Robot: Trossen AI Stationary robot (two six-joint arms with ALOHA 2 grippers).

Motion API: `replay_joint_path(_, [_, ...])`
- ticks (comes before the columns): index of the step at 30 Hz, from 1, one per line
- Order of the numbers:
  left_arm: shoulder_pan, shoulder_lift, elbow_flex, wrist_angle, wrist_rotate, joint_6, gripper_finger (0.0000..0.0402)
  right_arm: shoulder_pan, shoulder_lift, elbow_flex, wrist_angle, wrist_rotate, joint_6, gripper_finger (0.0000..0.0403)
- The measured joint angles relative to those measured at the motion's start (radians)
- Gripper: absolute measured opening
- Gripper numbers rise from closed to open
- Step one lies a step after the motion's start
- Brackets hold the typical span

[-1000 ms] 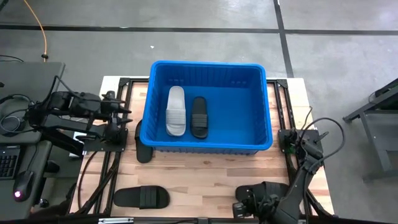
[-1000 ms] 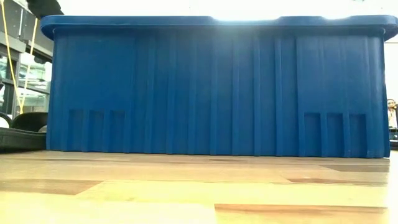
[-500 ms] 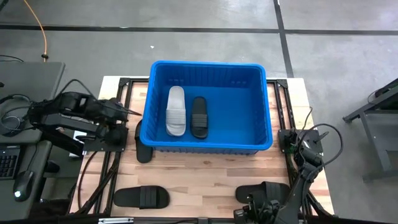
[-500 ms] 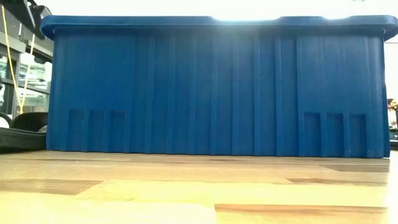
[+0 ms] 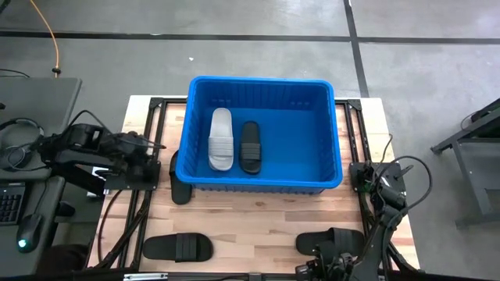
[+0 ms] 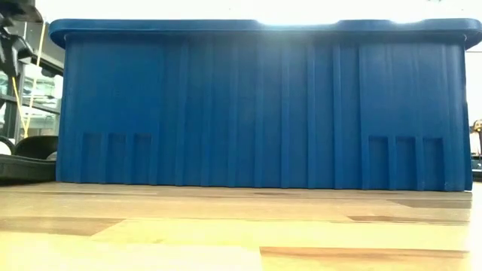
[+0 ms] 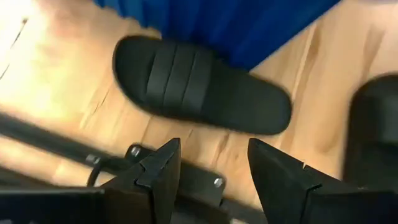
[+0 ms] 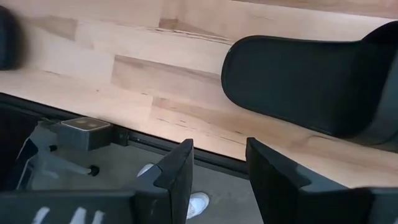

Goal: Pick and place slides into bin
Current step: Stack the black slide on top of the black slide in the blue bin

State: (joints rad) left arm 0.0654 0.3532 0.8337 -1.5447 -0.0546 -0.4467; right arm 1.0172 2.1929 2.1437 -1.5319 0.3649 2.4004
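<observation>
your right hand (image 8: 217, 180) hangs off the near edge of the bench (image 5: 258, 215), by its near right corner, fingers apart with nothing between them. just ahead of it, a black slide (image 5: 328, 240) lies flat at the near edge, right of the middle; in the right wrist view the same slide (image 8: 311, 84) sits on the wood just past the edge. a second black slide (image 5: 177, 247) lies flat at the near edge toward the left corner, well apart from the first.

farther in, the bin (image 5: 328, 148) fills the far half of the bench, and in the low view its ribbed front wall (image 6: 256, 105) blocks nearly everything behind it. a third black slide (image 5: 179, 181) lies on the bench against the bin's near left corner; from the left wrist it (image 7: 199, 84) shows flat on the wood, touching the blue wall.

inside the bin, you have a grey slide (image 5: 221, 139) and a black slide (image 5: 250, 147) lying side by side on the floor, left of centre, each running near to far.

your left hand (image 7: 208, 171) is over the frame at the left edge of the bench, beside the bin's left wall, fingers apart and holding nothing.
</observation>
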Motion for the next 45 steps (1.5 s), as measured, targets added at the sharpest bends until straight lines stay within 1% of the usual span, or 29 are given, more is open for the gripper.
replay_joint_path(3, [0.0, 0.003, 0.002, 0.043, 0.039, -0.038, 0.0161, 0.0, 0.0, 0.0, 0.004, -0.004, 0.0, 0.0138])
replay_joint_path(6, [0.0, 0.003, 0.002, 0.115, 0.136, -0.077, 0.0131, -0.001, 0.0, 0.0, 0.004, -0.007, 0.0, 0.0138])
replay_joint_path(9, [0.0, 0.002, 0.002, 0.113, 0.158, -0.1, 0.0099, -0.002, 0.0, 0.0, 0.005, -0.007, 0.0, 0.0138])
replay_joint_path(12, [0.0, -0.01, 0.002, 0.152, 0.232, -0.195, 0.0074, -0.002, 0.0, 0.0, 0.011, -0.006, 0.0, 0.0138])
replay_joint_path(16, [0.0, -0.042, 0.003, 0.287, 0.334, -0.261, 0.0044, -0.003, 0.0, 0.0, 0.003, -0.001, 0.0, 0.0138])
replay_joint_path(18, [0.0, -0.06, 0.003, 0.398, 0.386, -0.304, 0.003, -0.003, 0.0, 0.0, 0.001, -0.001, -0.001, 0.0138])
replay_joint_path(19, [0.0, -0.068, 0.003, 0.468, 0.404, -0.331, 0.0022, -0.003, 0.0, 0.0, -0.002, -0.001, 0.0, 0.0138])
replay_joint_path(22, [0.0, -0.086, 0.008, 0.754, 0.417, -0.416, 0.0005, -0.006, 0.0, 0.0, -0.007, -0.001, 0.0, 0.0138])
replay_joint_path(24, [0.0, -0.089, 0.01, 1.003, 0.438, -0.49, 0.0002, -0.009, 0.0, 0.0, -0.008, -0.001, -0.001, 0.0138])
replay_joint_path(26, [0.0, -0.079, 0.01, 1.301, 0.441, -0.541, 0.0006, -0.012, 0.0, 0.0, -0.014, 0.0, -0.003, 0.0138])
replay_joint_path(29, [0.0, -0.048, 0.013, 1.749, 0.403, -0.566, 0.0012, -0.02, 0.0, 0.0, -0.026, 0.001, -0.02, 0.0138])
replay_joint_path(30, [0.0, -0.034, 0.014, 1.856, 0.392, -0.574, 0.0013, -0.023, 0.0, 0.0, -0.027, 0.001, -0.025, 0.0138])
replay_joint_path(31, [0.0, -0.02, 0.018, 1.911, 0.393, -0.584, 0.0014, -0.027, 0.0, 0.0, -0.03, 0.001, -0.027, 0.0138])
replay_joint_path(33, [0.0, 0.015, 0.041, 1.924, 0.419, -0.61, 0.0014, -0.031, 0.0, 0.0, -0.035, 0.007, -0.038, 0.0138])
replay_joint_path(36, [0.0, 0.078, 0.077, 1.897, 0.517, -0.616, 0.0014, -0.031, 0.0, 0.0, -0.039, 0.034, -0.05, 0.0138])
replay_joint_path(38, [-0.001, 0.115, 0.089, 1.905, 0.549, -0.627, 0.0014, -0.031, 0.0, 0.0, -0.039, 0.052, -0.078, 0.0138])
replay_joint_path(40, [-0.003, 0.141, 0.093, 1.896, 0.6, -0.631, 0.0014, -0.031, 0.0, 0.0, -0.04, 0.048, -0.114, 0.0138])
replay_joint_path(42, [-0.032, 0.142, 0.08, 1.873, 0.594, -0.631, 0.0014, -0.031, 0.0, 0.0, -0.039, 0.046, -0.134, 0.0138])
replay_joint_path(45, [-0.124, 0.142, 0.052, 1.888, 0.507, -0.593, 0.0014, -0.027, -0.001, 0.0, -0.039, 0.052, -0.151, 0.0138])
